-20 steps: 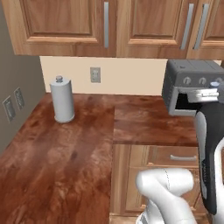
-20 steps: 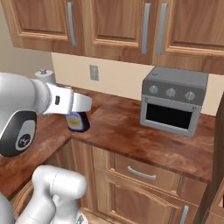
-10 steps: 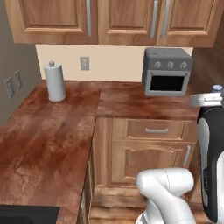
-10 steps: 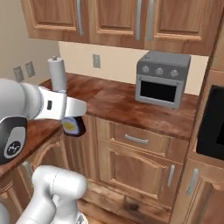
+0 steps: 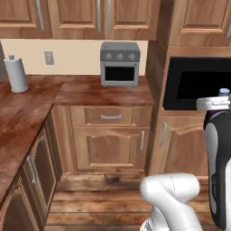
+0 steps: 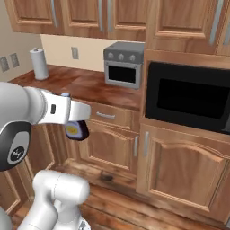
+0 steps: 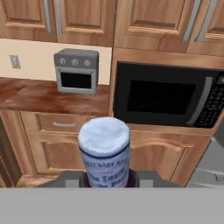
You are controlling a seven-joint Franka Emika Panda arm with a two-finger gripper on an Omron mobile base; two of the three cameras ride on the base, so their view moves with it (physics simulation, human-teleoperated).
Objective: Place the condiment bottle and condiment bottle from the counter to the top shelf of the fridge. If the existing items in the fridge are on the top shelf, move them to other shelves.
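Beyond the gripper [image 6: 76, 130] clamping a condiment bottle [image 6: 77, 130] stand the microwave [image 7: 166, 97] and toaster oven [image 7: 77, 71].

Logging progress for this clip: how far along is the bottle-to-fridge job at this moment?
Early stage. One condiment bottle is off the counter, clamped in the gripper and carried in front of the lower cabinets. In hand: transporting it. Part of the fridge is in view here; the toaster oven and the black microwave are too. Left: reach the fridge, check its top shelf, place this bottle, then fetch the second.
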